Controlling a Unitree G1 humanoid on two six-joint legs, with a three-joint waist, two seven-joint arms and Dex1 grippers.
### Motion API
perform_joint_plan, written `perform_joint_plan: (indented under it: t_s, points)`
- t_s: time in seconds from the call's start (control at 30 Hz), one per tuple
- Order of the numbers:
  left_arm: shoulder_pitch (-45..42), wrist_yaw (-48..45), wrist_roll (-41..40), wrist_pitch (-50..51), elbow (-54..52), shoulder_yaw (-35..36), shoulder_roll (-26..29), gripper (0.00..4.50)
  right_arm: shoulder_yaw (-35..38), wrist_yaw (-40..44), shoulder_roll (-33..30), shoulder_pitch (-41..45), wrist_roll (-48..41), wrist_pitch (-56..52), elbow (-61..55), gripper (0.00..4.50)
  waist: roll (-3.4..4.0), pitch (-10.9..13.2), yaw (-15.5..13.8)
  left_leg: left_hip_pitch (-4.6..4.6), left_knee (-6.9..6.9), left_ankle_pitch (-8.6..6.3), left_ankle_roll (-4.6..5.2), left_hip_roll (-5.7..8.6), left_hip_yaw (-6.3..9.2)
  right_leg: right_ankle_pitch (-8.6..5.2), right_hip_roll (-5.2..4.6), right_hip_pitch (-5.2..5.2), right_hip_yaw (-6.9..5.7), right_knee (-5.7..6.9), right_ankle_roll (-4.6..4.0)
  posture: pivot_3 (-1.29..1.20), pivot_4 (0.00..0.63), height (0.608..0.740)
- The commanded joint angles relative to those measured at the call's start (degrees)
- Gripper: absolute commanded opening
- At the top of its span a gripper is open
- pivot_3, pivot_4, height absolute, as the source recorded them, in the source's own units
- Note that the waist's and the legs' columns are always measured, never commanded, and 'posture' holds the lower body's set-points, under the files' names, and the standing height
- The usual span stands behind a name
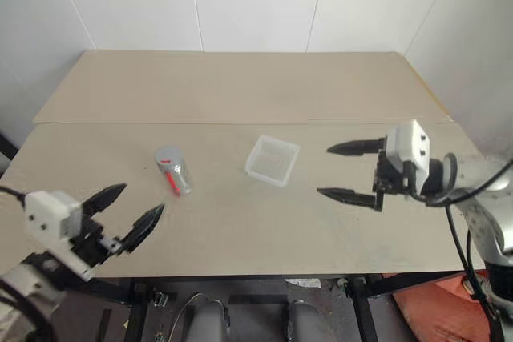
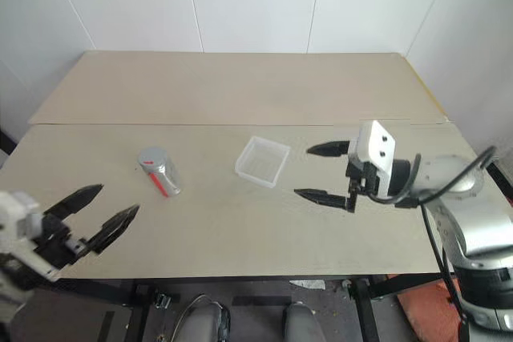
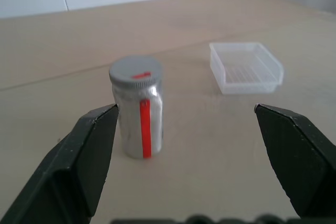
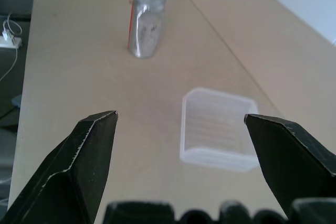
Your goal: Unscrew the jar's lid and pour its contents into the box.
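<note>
On the left, the left gripper (image 1: 128, 210) hangs over the near edge of the pale wooden table (image 1: 240, 86) with its two black fingers spread wide and nothing between them. Just beyond it stands the small clear plastic jar (image 1: 174, 172) with a red stripe down its side, upright on the table, its round grey screw lid (image 3: 136, 71) seated on top — so the unscrewing has not begun. The contents cannot be made out through the wall; the jar may hold something pale or silvery, but that is a guess.

Near the middle, a little to the right of the jar and apart from it, sits the small square box of translucent white plastic (image 1: 272, 159), which looks bare inside. Nothing has been poured. Further right, the right gripper (image 1: 346, 171) hovers above the table beside the box, fingers likewise wide apart, holding nothing.

Every step seems left: gripping the jar, twisting off the lid, tipping over the box. Nothing else lies on the table — the path from either gripper to the jar looks open
</note>
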State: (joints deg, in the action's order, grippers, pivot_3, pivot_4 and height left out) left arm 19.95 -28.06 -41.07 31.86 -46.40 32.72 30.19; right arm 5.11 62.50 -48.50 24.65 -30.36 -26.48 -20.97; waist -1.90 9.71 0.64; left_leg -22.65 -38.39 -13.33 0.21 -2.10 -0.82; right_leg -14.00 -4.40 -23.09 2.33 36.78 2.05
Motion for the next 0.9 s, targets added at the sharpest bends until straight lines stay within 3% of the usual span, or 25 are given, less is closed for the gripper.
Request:
perform_joint_plan:
  t_s: [0.03, 0.33, 0.9]
  points:
    - [-0.10, 3.73, 4.51, -2.39, 0.37, -4.59, -2.61, 4.49, -2.52, -2.03, 0.33, 2.07, 2.50, -0.30, -0.32, 4.50, -0.05, -0.02, 0.16, -0.06, 0.01, -0.01, -0.01, -0.01, 0.00, 0.00, 0.00, -0.03, 0.00, -0.05, 0.01, 0.00, 0.150, 0.740]
    - [-6.78, 13.79, 21.28, -10.69, 9.04, -17.02, -10.73, 4.49, -3.55, -2.94, 2.60, 7.60, -1.69, -6.55, 0.47, 4.50, -0.03, -0.01, -0.17, -0.09, 0.01, -0.03, -0.03, 0.03, 0.05, 0.02, -0.01, -0.05, 0.00, -0.02, 0.00, 0.00, 0.150, 0.740]
    - [-17.01, 17.09, 31.05, -21.19, 24.37, -24.19, -17.01, 4.49, -2.31, -1.02, -0.96, 6.53, -2.55, -6.76, -1.39, 4.50, -0.03, -0.01, 0.00, -0.20, 0.00, -0.03, -0.03, 0.05, 0.06, 0.04, -0.03, -0.14, 0.01, -0.04, 0.04, 0.00, 0.150, 0.740]
